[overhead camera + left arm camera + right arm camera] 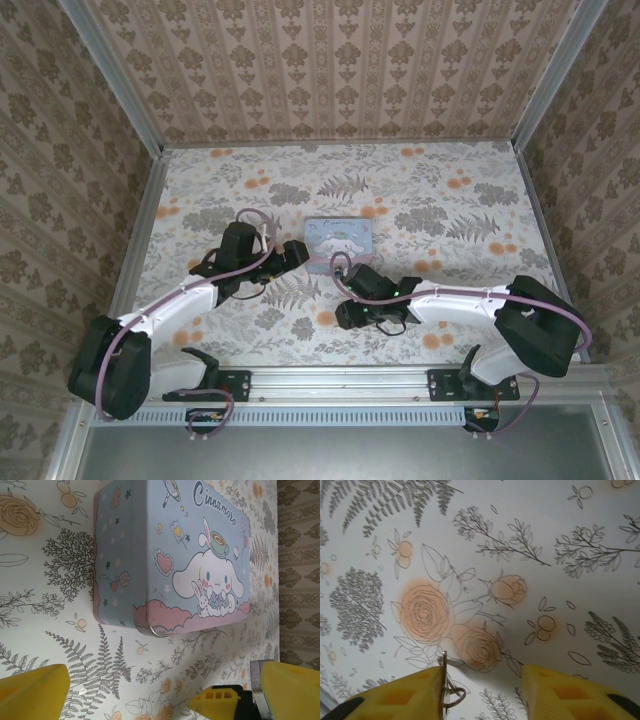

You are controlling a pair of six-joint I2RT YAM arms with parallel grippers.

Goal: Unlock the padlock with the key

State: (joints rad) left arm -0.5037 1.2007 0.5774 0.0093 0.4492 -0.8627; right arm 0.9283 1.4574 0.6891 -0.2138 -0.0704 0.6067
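Note:
The key (443, 682), a thin metal blade on a small wire ring, stands edge-on against the inner face of one yellow finger (405, 692) of my right gripper (482, 672). The other finger is well apart from it, so the jaws stand open over the flowered table. In the top view my right gripper (352, 300) points down just in front of the tin. My left gripper (292, 255) (165, 667) is wide open with nothing between its fingers, a short way from the tin's near corner. The padlock is out of view.
A pastel blue and pink tin (170, 555) (338, 243) with a cartoon rabbit lies flat mid-table. A yellow and black piece (222, 700), apparently the other gripper, pokes in beside my left gripper's fingers. Patterned walls (330, 60) enclose the table.

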